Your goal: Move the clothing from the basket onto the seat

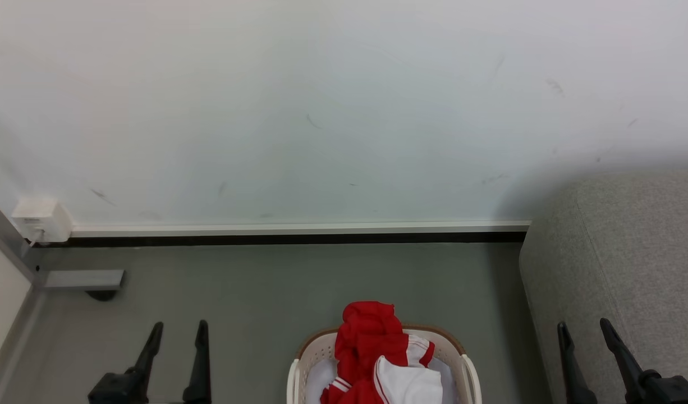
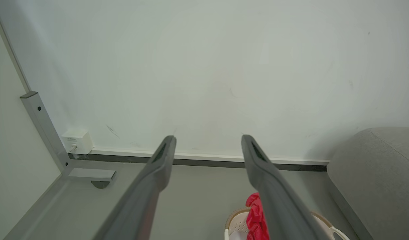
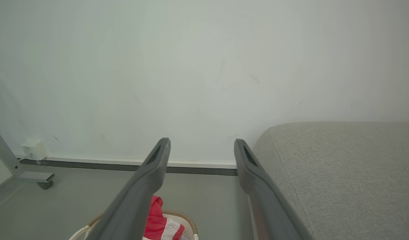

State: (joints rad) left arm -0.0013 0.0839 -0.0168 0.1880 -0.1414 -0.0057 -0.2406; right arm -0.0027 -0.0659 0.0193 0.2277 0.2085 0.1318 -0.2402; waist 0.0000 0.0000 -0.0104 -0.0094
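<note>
Grey floor: both jaws spread wide, empty, flanking basket.

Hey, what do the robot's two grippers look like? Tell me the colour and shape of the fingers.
The left gripper and the right gripper each have two long, slim, near-black fingers tapering to rounded tips, rising from a blocky black base. Seen from the wrist, the fingers look matte dark grey, with a narrow slot near each tip.

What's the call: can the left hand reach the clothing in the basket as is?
Probably yes. The left hand is open and empty, the clothing heaps above the basket rim, and I see just floor between them.
</note>
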